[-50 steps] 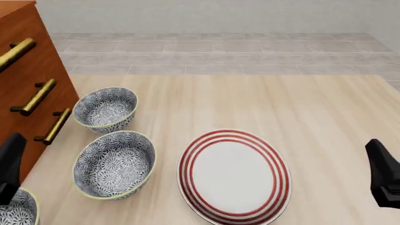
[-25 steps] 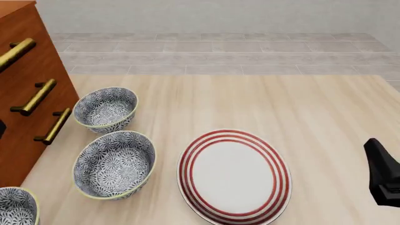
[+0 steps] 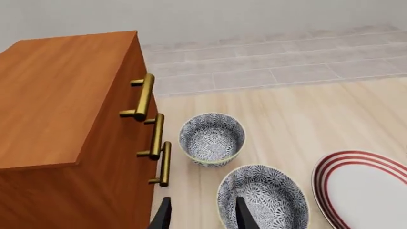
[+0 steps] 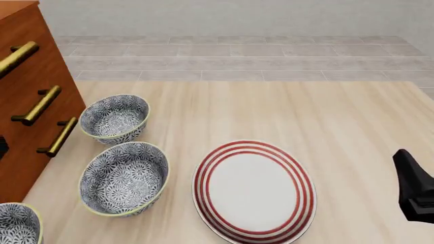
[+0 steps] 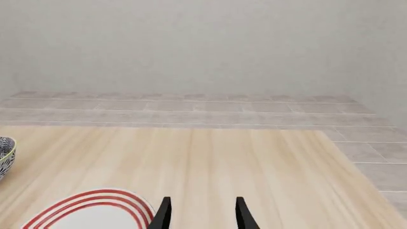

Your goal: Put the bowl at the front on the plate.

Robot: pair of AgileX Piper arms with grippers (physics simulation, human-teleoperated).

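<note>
Listing what we see: the bowl [image 4: 18, 223] sits at seven o'clock on the desk [image 4: 291, 112], two matching bowls lined beyond it beside a cabinet [image 4: 27, 91]. The plate [image 4: 254, 190] lies at six o'clock, bare. Our left end effector [image 3: 201, 215] hangs parted and empty, as does our right end effector [image 5: 201, 214].

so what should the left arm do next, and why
I'd probably lower the left gripper toward the rim of the bowl nearest the arms. Its fingers stand apart and hold nothing. That bowl sits at the table's near left corner, on the left arm's side, and is not yet on the plate, which has nothing on it.
</note>
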